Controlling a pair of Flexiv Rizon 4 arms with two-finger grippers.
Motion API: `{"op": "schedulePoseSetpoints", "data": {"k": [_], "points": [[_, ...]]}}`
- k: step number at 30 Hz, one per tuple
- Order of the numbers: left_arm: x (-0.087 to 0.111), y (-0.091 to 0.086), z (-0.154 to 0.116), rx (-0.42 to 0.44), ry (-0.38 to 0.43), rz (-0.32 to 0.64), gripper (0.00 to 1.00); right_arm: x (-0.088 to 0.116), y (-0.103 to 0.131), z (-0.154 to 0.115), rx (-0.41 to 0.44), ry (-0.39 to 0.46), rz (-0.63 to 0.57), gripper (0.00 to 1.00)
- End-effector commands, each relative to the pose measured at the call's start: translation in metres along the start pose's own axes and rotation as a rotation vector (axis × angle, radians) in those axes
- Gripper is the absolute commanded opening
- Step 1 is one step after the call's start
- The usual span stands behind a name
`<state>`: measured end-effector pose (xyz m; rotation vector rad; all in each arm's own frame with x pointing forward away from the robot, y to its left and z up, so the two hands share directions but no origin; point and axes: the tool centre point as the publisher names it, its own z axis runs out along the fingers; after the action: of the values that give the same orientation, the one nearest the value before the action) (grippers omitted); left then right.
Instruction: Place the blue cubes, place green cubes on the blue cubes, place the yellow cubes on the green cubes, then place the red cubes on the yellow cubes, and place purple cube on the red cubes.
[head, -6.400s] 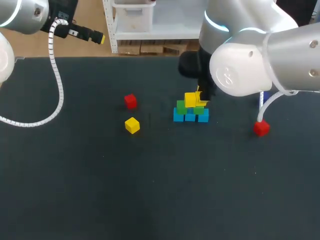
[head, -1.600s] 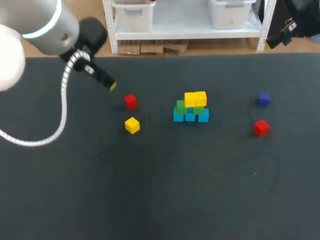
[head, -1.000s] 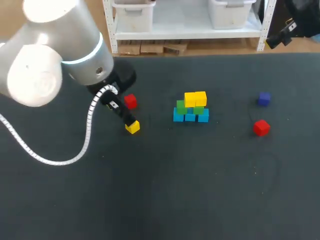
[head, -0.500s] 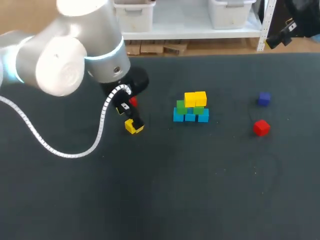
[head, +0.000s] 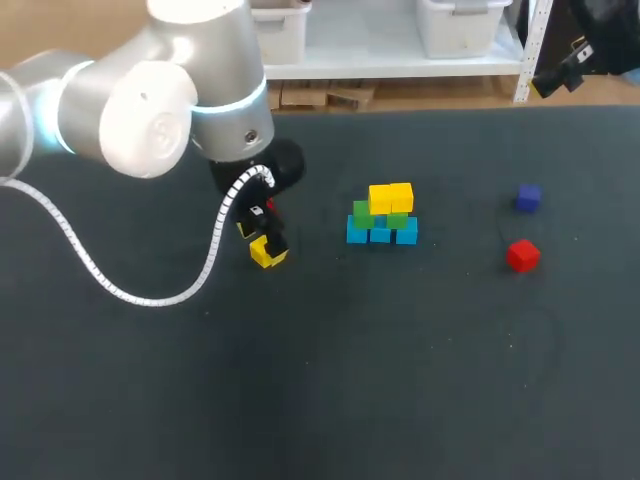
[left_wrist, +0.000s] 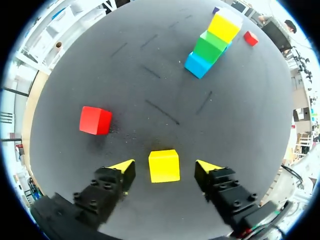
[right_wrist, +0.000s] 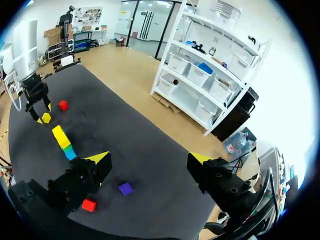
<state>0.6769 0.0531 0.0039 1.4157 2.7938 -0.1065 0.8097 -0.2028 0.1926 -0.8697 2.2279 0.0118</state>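
My left gripper (left_wrist: 164, 169) straddles the yellow cube (head: 266, 252), released, left of centre. I'd sink lower, then pinch its flat sides squarely. My right gripper (right_wrist: 148, 158) gapes.

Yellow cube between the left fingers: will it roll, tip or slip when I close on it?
It probably won't roll or tip: the yellow cube sits flat on the table. It looks rigid with flat sides, so the left fingers should seat squarely. Gaps show on both sides, so it may slide a little until both touch.
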Motion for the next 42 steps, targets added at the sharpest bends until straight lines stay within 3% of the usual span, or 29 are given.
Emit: {"op": "schedulePoseSetpoints", "data": {"k": [1, 5, 11, 17, 19, 25, 31, 42], "points": [[-0.004, -0.001, 0.002, -0.001, 0.021, 0.000, 0.49, 0.002, 0.004, -0.002, 0.026, -0.003, 0.002, 1.00], [-0.003, -0.001, 0.003, -0.002, 0.030, 0.002, 0.45, 0.002, 0.004, -0.002, 0.026, -0.003, 0.002, 1.00], [-0.003, -0.002, -0.004, -0.013, 0.030, 0.043, 0.00, 0.002, 0.004, -0.002, 0.026, -0.003, 0.002, 1.00], [-0.001, -0.006, -0.024, 0.000, -0.004, 0.207, 0.00, 0.002, 0.004, -0.002, 0.026, -0.003, 0.002, 1.00], [0.000, -0.009, -0.034, 0.018, 0.008, 0.322, 0.00, 0.002, 0.004, -0.002, 0.026, -0.003, 0.002, 1.00], [-0.002, -0.013, -0.061, 0.010, 0.000, 0.507, 0.00, 0.002, 0.004, -0.002, 0.026, -0.003, 0.002, 1.00], [-0.019, -0.014, -0.079, -0.003, 0.001, 0.563, 0.00, 0.002, 0.004, -0.002, 0.026, -0.003, 0.002, 1.00], [-0.069, -0.027, -0.090, -0.012, 0.006, 0.679, 0.00, 0.002, 0.004, -0.002, 0.026, -0.003, 0.002, 1.00]]}}
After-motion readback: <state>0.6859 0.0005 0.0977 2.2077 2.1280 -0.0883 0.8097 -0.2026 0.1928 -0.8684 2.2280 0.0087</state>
